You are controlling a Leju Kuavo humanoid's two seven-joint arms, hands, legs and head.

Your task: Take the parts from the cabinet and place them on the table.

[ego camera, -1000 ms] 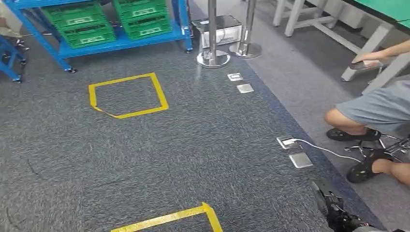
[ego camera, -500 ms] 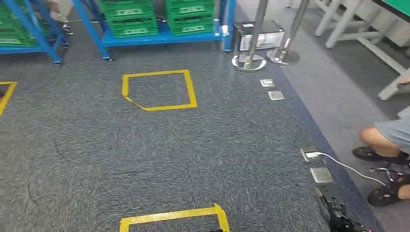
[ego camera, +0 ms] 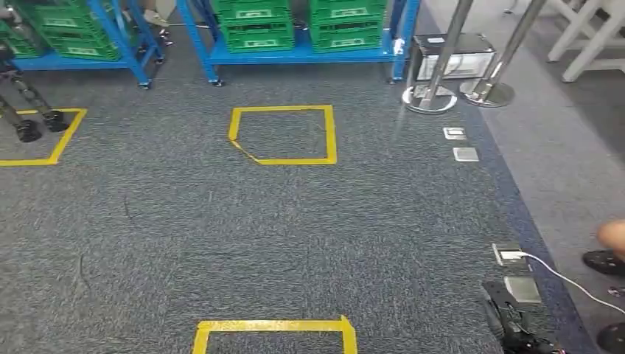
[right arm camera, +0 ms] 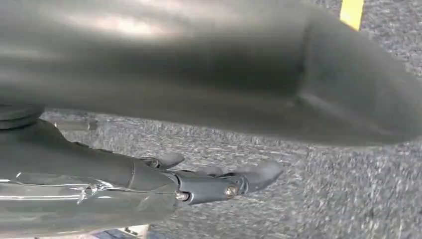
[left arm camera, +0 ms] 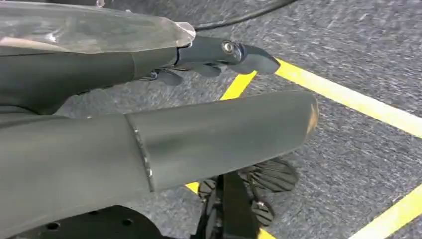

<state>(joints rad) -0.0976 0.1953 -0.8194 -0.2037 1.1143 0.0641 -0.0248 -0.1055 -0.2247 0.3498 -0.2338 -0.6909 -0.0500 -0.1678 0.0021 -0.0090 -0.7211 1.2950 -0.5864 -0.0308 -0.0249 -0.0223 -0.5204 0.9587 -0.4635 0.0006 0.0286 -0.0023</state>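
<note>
Carpet, grey and open, lies between the robot and the blue metal shelving rack (ego camera: 295, 53) straight ahead — green slatted plastic crates (ego camera: 346, 22) rest on its low shelf. Short of that rack sits a yellow tape square (ego camera: 284, 134). Left hand (left arm camera: 219, 55) and right hand (right arm camera: 219, 181) hang empty, fingers loosely extended — neither nearer.

Rough grey carpet (ego camera: 295, 221), glossy steel posts (ego camera: 442, 59)

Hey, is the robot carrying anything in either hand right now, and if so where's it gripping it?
Nothing is held. The left hand and the right hand both hang over the carpet with nothing in them.
</note>
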